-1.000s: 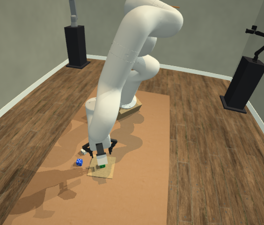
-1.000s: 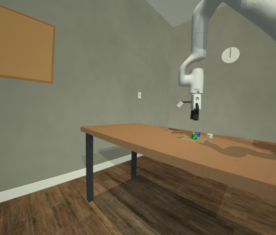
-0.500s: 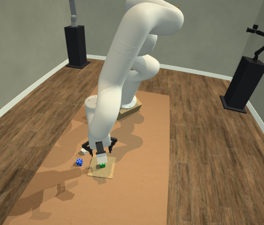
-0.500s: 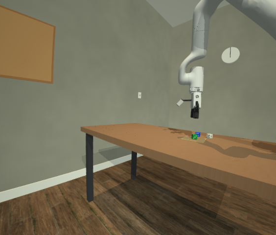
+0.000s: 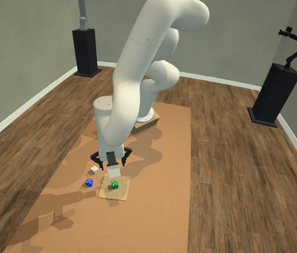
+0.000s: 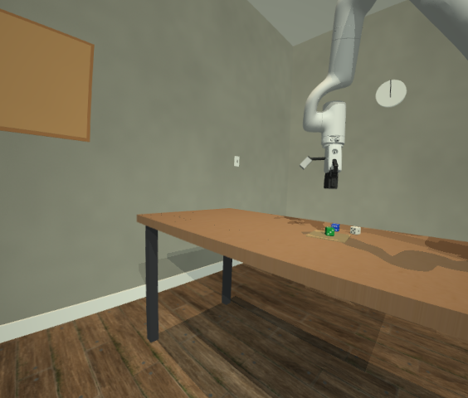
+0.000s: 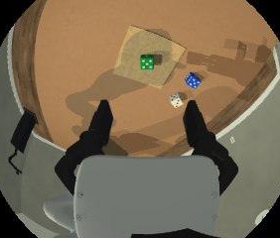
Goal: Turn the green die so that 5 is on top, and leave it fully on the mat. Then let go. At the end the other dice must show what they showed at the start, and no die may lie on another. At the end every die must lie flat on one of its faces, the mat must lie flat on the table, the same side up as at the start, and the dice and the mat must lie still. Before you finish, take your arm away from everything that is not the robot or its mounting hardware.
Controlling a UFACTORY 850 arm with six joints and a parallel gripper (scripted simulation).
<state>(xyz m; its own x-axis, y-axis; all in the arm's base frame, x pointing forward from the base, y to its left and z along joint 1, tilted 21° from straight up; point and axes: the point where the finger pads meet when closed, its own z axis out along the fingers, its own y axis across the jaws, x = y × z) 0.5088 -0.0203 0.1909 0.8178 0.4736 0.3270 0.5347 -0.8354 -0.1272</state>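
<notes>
Five pips seem to face up on the green die, which sits flat and fully inside the mat, near its middle. The gripper is wide open with nothing between its fingers, high above the bench and over the middle of the mat. So you have the die almost straight below the gripper, almost centred across the finger gap. If you judge the 5 correct, only keep away or rise; going down is not needed. The blue die and white die lie off the mat; a low sideways move could disturb them.
</notes>
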